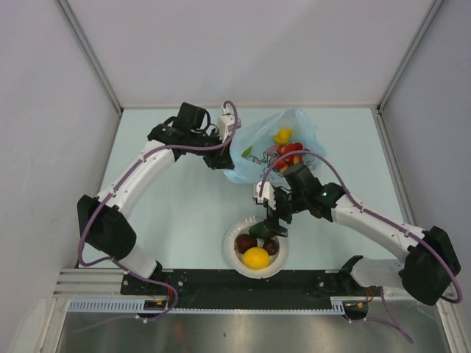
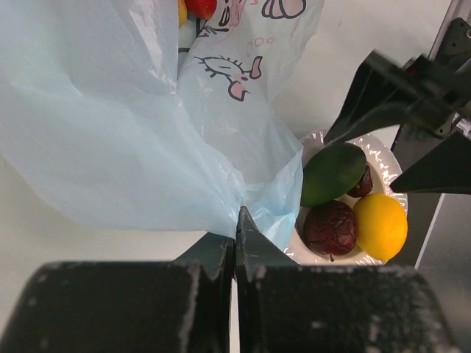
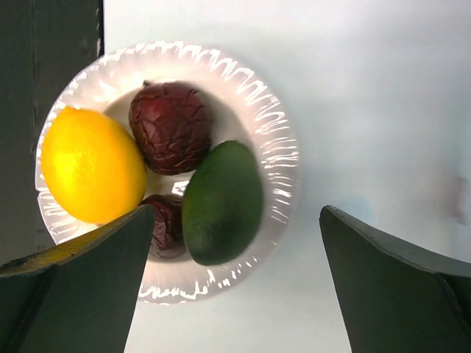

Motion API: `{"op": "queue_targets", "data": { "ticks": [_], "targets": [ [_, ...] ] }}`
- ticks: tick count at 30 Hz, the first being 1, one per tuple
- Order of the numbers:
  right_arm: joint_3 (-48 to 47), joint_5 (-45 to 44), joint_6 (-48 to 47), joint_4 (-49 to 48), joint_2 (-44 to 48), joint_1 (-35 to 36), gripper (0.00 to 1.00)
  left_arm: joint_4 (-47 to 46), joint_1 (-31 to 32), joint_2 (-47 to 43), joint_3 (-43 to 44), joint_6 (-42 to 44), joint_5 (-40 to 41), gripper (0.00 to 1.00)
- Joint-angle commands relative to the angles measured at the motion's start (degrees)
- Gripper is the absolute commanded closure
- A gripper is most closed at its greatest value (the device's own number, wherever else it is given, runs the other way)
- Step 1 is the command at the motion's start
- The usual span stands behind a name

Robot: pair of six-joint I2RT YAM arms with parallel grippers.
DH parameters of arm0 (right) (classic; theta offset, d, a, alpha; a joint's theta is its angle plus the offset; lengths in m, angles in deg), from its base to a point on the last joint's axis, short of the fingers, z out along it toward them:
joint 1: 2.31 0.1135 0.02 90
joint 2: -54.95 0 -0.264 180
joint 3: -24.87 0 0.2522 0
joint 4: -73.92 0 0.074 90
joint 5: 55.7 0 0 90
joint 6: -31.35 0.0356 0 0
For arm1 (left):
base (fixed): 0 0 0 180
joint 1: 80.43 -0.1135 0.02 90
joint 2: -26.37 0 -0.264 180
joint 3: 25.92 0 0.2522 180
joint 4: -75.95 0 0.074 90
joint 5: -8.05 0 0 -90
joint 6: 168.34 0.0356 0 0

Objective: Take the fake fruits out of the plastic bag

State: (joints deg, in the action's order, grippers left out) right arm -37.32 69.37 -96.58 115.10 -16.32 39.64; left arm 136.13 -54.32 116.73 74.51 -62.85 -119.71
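The light-blue plastic bag [image 1: 257, 151] lies at the back of the table with red strawberries [image 1: 288, 154] and a yellow fruit [image 1: 283, 136] at its mouth. My left gripper [image 1: 227, 134] is shut on the bag's edge [image 2: 221, 198], its fingertips [image 2: 246, 228] pinching the film. My right gripper [image 1: 270, 223] is open and empty just above the white bowl [image 1: 283, 261]. In the right wrist view the bowl [image 3: 280, 147] holds a lemon [image 3: 92, 165], two dark red fruits [image 3: 171, 137] and a dark green avocado [image 3: 222, 202], slightly blurred, below the open right gripper [image 3: 235, 220].
The bowl stands close to the black base rail [image 1: 221, 283] at the near edge. White walls close in the table on the left, the back and the right. The right arm's fingers [image 2: 397, 110] show dark above the bowl in the left wrist view.
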Motion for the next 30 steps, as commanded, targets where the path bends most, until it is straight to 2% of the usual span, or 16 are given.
{"op": "queue_targets", "data": {
  "ticks": [1,5,8,10,12,15,17,18,22,28,30],
  "targets": [
    [-6.6,-1.8,3.6,2.3,5.4,-2.6,0.0,-1.0,0.0,-0.5,3.3,-0.3,-2.0,1.0],
    [-8.8,-7.6,14.4,-9.7,6.9,-8.3,0.01,-1.3,0.0,-0.5,4.2,-0.9,-2.6,1.0],
    [-10.5,-14.3,21.0,-19.4,4.7,-11.4,0.13,-1.1,0.0,-0.7,5.1,-1.2,-3.1,1.0],
    [-11.8,-17.7,22.4,-24.2,0.7,-13.0,0.29,-0.8,0.0,-1.0,5.6,-1.2,-3.6,1.0],
    [-13.1,-20.9,21.3,-26.4,-5.0,-14.0,0.44,-0.6,0.0,-1.3,5.9,-1.2,-4.6,1.0],
    [-16.0,-25.8,18.7,-29.3,-13.7,-14.7,0.56,-0.4,0.0,-2.5,6.3,-0.6,-5.7,1.0],
    [-19.0,-30.4,17.5,-30.7,-18.0,-15.4,0.57,0.0,0.0,-3.4,6.5,-0.1,-5.7,1.0],
    [-20.2,-31.6,17.4,-31.0,-22.8,-15.8,0.58,0.2,0.0,-3.7,6.5,0.3,-5.8,1.0],
    [-27.7,-35.3,19.1,-32.3,-32.2,-18.0,0.56,0.5,0.1,-5.0,7.1,1.3,-7.0,1.0],
    [-35.2,-40.1,17.5,-34.5,-40.3,-19.1,0.56,2.7,0.1,-4.5,10.3,2.5,-8.8,1.0],
    [-37.7,-41.2,17.0,-34.6,-43.3,-19.3,0.45,3.2,0.1,-3.6,10.9,2.7,-8.9,1.0]
  ]
}}
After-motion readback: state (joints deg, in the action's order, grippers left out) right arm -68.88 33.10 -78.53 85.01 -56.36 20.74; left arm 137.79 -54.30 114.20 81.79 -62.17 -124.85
